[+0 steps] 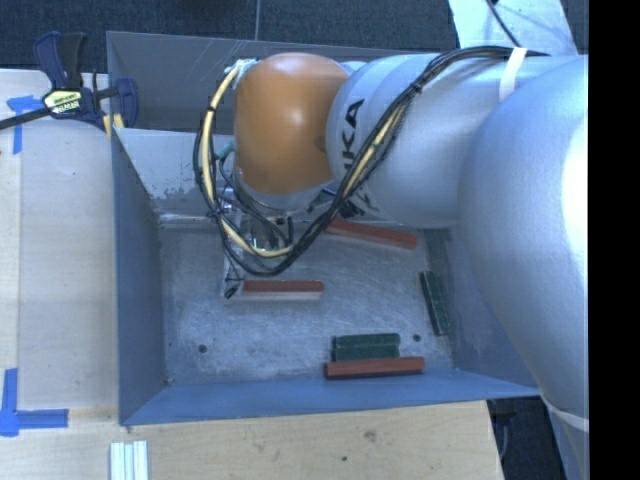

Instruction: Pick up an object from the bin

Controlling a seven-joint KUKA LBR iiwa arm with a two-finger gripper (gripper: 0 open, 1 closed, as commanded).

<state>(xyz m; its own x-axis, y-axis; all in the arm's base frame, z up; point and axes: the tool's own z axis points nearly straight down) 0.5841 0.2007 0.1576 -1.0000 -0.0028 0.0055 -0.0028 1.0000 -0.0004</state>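
While the fingers (234, 284) hang beside a flat red-brown bar (283, 288) mid-bin, their spread cannot be told.

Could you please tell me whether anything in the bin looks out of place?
Nothing looks spilled or damaged. In the bin, a reddish bar lies beside the gripper, and a green block sits next to a second reddish bar by the near wall.
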